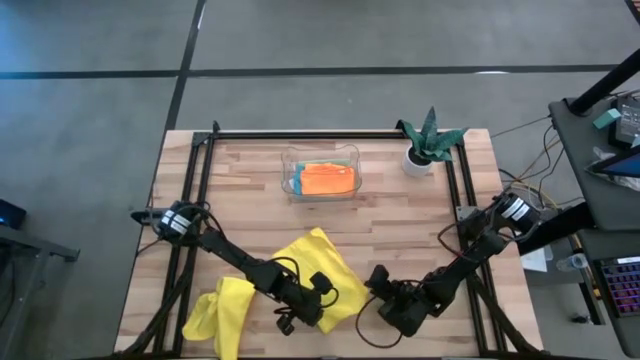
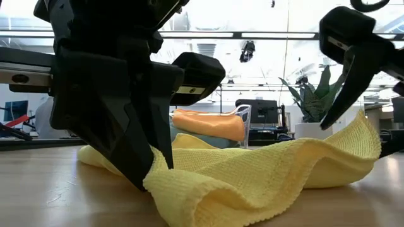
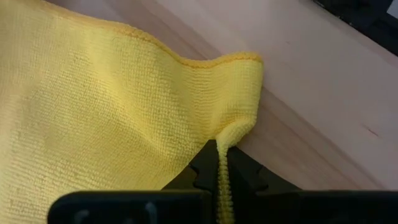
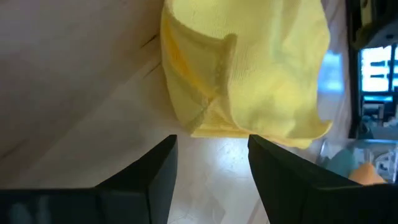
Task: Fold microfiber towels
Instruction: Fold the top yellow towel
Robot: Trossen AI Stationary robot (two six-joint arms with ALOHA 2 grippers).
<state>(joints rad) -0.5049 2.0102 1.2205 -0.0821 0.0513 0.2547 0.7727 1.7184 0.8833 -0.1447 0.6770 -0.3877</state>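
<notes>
A bright yellow microfiber towel (image 1: 312, 262) lies rumpled on the wooden table near its front edge, in the middle. My left gripper (image 1: 325, 300) is shut on the towel's near side. My right gripper (image 4: 211, 163) stands open just to the right of the towel's near right corner (image 4: 217, 127), with nothing between its fingers. In the low view it hangs above the towel's raised right end (image 2: 363, 135). A second yellow towel (image 1: 222, 312) lies bunched at the front left. Folded orange and turquoise towels (image 1: 327, 178) lie in the clear tray. My left gripper pinches the yellow towel's hemmed edge beside a corner (image 3: 235, 132) between its two fingers. The fingers slant down from the far left. The pinched edge is gathered into a narrow ridge. The rest of the towel lies slack on the table.
The clear plastic tray (image 1: 350, 152) stands at the far middle of the table. A small green plant in a white pot (image 1: 428, 142) stands at the far right. A black frame (image 1: 200, 180) runs along the table's left, far and right sides. Bare wood lies between tray and towel.
</notes>
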